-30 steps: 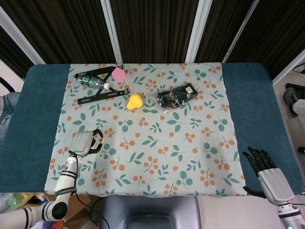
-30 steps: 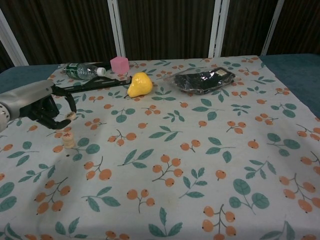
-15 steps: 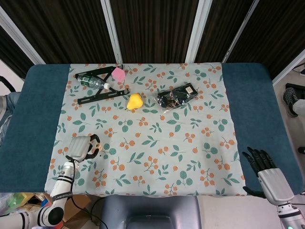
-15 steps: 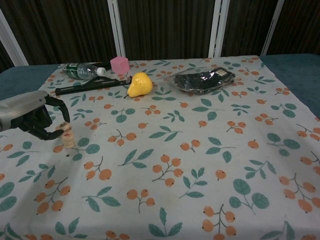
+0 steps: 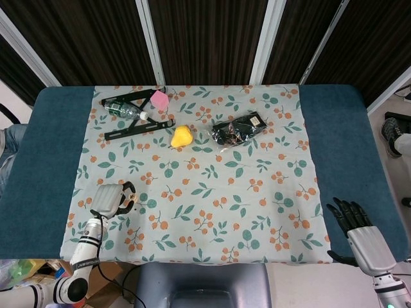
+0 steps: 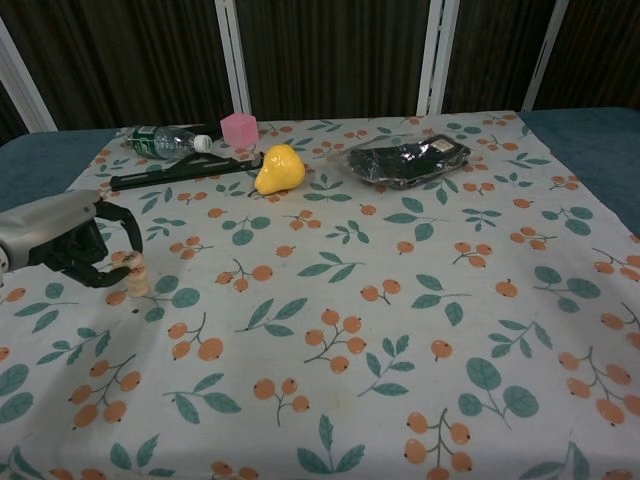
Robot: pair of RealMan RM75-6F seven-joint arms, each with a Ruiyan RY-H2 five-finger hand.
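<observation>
Worktop (image 5: 45,147), blue, under a leaf-and-berry cloth (image 5: 212,199). Far left: plastic bottle (image 5: 122,109), pink cube (image 5: 159,99), black bars (image 5: 138,128). Centre back: yellow pear (image 5: 182,136); just right, black packet (image 5: 239,129).

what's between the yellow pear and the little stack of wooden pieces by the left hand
Only bare printed cloth: nothing stands between the yellow pear and the wooden stack beside the left hand. The chest view shows it best.
</observation>
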